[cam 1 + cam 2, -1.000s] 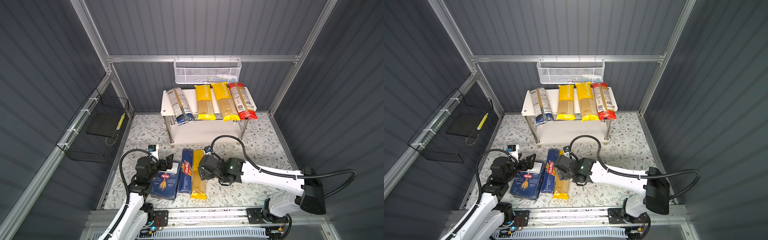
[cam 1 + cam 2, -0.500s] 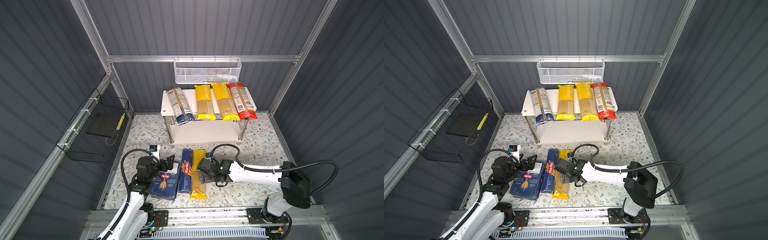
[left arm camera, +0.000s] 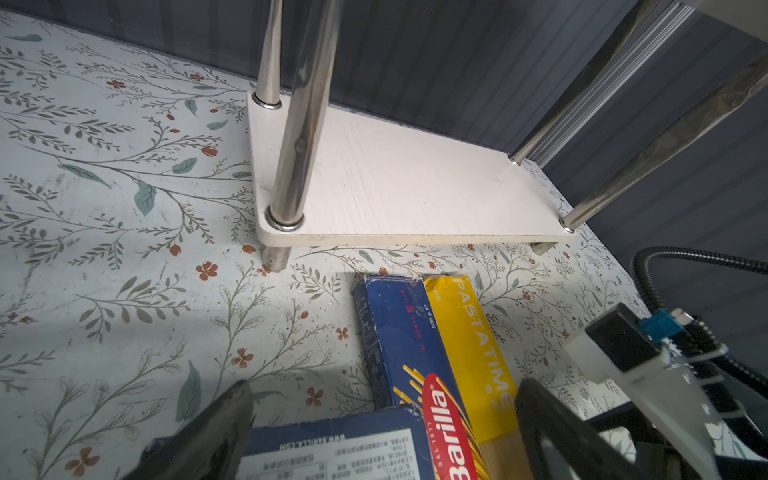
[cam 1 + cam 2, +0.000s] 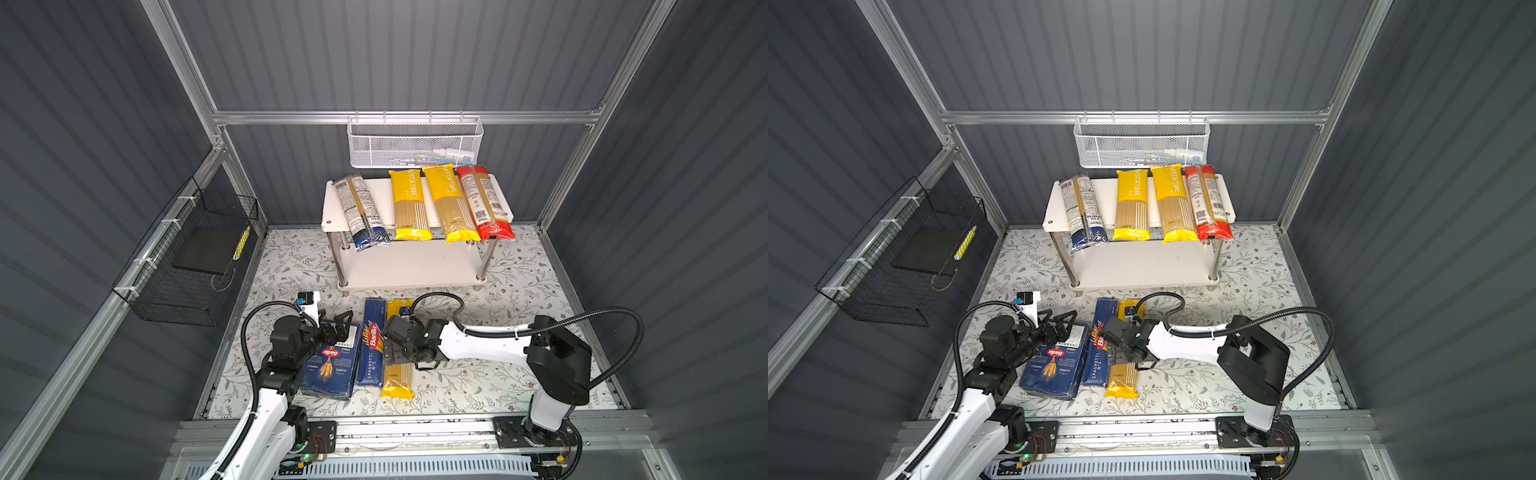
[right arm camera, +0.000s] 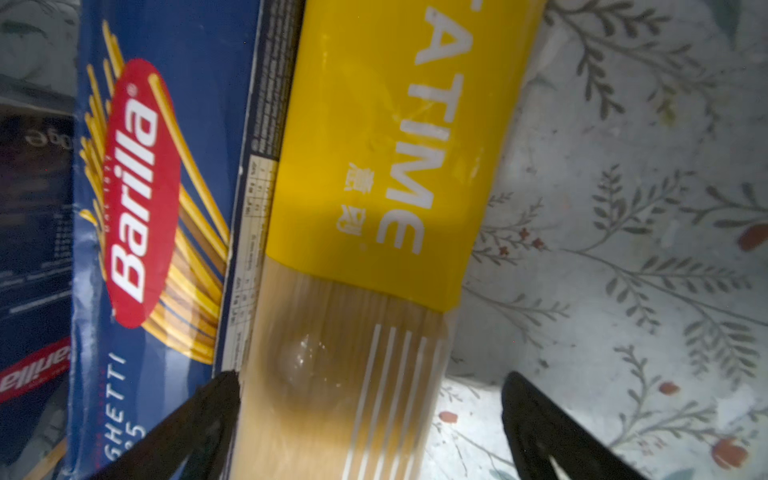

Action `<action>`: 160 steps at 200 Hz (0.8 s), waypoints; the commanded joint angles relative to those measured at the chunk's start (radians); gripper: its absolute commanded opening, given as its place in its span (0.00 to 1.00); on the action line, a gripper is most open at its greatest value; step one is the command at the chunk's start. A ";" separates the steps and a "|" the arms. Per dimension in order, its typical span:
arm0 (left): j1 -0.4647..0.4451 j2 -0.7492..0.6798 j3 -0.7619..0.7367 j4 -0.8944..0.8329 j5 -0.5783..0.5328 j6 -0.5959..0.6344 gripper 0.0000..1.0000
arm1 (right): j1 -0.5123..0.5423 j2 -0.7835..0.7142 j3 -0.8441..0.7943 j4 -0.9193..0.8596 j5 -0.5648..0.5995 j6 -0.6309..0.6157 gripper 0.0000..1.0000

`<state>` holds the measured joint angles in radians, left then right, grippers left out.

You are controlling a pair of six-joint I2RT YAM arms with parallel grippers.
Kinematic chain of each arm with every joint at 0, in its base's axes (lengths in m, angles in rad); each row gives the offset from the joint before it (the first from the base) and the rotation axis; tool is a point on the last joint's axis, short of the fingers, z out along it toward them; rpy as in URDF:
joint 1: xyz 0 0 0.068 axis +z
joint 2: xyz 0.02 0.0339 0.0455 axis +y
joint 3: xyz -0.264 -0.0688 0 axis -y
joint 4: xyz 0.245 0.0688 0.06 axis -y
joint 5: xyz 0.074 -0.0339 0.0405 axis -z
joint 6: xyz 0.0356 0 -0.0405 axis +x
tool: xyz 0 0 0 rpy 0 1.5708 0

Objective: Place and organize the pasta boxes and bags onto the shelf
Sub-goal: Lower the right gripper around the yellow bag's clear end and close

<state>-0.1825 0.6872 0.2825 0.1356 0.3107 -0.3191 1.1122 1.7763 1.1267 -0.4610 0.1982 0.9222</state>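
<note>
Right wrist view: my right end effector [image 5: 370,378] gapes astride the yellow bag [image 5: 374,166]; left end effector [image 3: 382,388] spread apart too.

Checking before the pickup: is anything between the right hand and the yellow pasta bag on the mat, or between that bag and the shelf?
Nothing covers the yellow bag; the open right hand straddles it. The spaghetti box presses against one side, by one finger. The mat toward the shelf's lower board looks clear.
</note>
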 commanded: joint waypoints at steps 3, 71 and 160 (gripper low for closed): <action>-0.005 0.004 -0.003 0.034 0.083 -0.019 1.00 | -0.005 0.040 0.026 -0.023 0.016 0.010 0.99; -0.005 0.064 -0.015 0.101 0.183 0.008 1.00 | -0.009 0.037 -0.016 -0.031 0.020 0.006 0.99; -0.010 0.182 -0.019 0.216 0.301 0.003 1.00 | -0.045 -0.126 -0.223 -0.024 0.023 0.010 0.99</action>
<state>-0.1829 0.8543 0.2665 0.3042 0.5564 -0.3256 1.0779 1.7035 0.9668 -0.4313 0.1986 0.9356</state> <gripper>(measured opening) 0.996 0.989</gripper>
